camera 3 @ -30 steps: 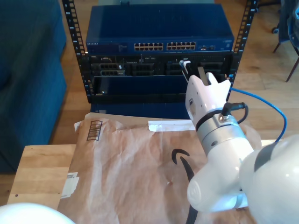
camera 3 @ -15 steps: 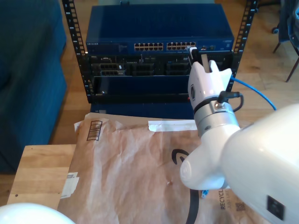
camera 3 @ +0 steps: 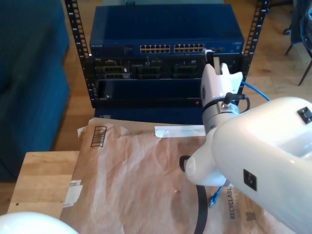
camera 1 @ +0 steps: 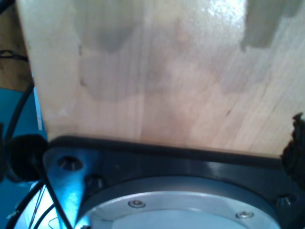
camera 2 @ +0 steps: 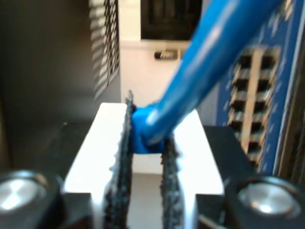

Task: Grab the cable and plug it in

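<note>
right now my second gripper [camera 2: 145, 143] has its jaws nearly closed, the serrated pads [camera 2: 123, 157] pinching the blue boot at the end of the cable [camera 2: 200, 76], which runs up and away from the grip past the rows of ports on the blue switch [camera 2: 286, 71]. in the exterior view the same gripper [camera 3: 213, 57] is raised to the switch [camera 3: 165, 29] in the rack [camera 3: 73, 44], its tip just beside the ports at the exterior view's right end of the port row (whether the plug touches a socket i cannot tell). the cable [camera 3: 258, 90] arcs out beside the arm below the switch, and a loose blue end [camera 3: 214, 196] lies on the brown paper [camera 3: 136, 170] in front of the rack. my first wrist view looks at a pale wooden surface [camera 1: 157, 71] above a black and metal base [camera 1: 181, 200]; the state of my first gripper i cannot tell.
</note>
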{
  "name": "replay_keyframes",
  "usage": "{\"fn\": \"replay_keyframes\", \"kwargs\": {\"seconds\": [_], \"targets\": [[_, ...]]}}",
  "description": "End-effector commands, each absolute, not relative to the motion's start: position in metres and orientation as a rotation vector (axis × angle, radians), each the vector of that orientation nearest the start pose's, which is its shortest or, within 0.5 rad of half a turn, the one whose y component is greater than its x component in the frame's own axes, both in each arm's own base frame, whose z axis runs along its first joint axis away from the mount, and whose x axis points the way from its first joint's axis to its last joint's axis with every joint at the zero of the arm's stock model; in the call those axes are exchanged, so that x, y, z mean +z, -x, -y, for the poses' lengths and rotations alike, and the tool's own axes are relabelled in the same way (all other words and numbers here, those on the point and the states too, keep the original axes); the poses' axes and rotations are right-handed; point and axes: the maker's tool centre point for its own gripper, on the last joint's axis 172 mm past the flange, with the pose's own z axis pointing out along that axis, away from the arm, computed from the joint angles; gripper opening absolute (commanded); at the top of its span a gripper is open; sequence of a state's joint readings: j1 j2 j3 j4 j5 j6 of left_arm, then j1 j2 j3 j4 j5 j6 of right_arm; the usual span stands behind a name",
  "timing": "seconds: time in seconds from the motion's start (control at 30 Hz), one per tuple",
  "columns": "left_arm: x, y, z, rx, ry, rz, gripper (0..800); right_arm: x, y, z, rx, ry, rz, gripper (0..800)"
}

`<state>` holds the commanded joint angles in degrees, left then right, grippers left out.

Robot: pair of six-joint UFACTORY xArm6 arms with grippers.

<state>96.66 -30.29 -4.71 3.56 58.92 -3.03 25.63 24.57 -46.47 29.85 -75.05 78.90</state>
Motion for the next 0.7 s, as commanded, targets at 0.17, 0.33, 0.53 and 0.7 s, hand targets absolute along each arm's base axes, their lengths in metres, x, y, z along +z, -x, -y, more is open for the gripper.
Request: {"fn": "replay_keyframes", "kwargs": {"seconds": [0.17, 0.33, 0.53, 0.7], "targets": [[0.027, 0.026, -0.121, -0.459, -1.873, -2.125, 800, 0.305, -0.599, -0.129, -1.298, 1.12, -1.203, 0], [0.027, 0.026, -0.121, -0.46, -1.872, -2.124, 800, 0.299, -0.603, -0.127, -1.32, 1.098, -1.202, 0], [0.027, 0.026, -0.121, -0.459, -1.873, -2.125, 800, 0.288, -0.615, -0.13, -1.33, 1.086, -1.211, 0], [0.027, 0.026, -0.121, -0.459, -1.873, -2.125, 800, 0.281, -0.626, -0.132, -1.335, 1.071, -1.213, 0]]}}
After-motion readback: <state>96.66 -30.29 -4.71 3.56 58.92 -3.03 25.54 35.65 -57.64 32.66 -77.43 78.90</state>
